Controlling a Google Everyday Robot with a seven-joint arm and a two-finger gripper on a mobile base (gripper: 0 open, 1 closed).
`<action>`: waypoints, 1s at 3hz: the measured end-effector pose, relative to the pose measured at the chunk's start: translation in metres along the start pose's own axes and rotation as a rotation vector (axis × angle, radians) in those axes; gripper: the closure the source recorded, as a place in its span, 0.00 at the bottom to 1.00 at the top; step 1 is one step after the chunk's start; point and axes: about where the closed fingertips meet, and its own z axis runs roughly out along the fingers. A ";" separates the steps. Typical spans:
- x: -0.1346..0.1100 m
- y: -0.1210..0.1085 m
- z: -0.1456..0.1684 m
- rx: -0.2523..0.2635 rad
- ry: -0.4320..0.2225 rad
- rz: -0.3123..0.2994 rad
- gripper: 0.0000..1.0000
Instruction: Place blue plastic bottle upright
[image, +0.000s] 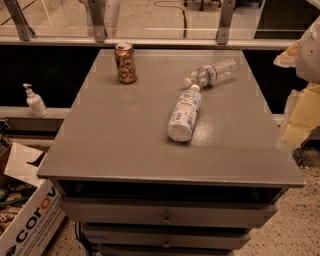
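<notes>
One blue bottle (184, 116): clear, white cap, pale blue-and-white label, lying flat on the desk (125, 145).
Axis: cap at the far end, tilted slightly right; base toward the near edge.
Place: left of the hand (306, 52), lower in view.
Hand: right edge of view; grip cannot be told.

Claw (301, 117) at the right edge — chunky pale cream-and-white blocks

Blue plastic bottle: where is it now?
The blue plastic bottle lies right of table centre, cap near the smaller bottle; the hand is at the view's right edge.
</notes>
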 end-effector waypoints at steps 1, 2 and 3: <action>0.000 0.000 0.000 0.000 0.000 0.000 0.00; -0.016 -0.006 0.008 0.028 -0.019 -0.110 0.00; -0.035 -0.010 0.023 0.038 -0.018 -0.236 0.00</action>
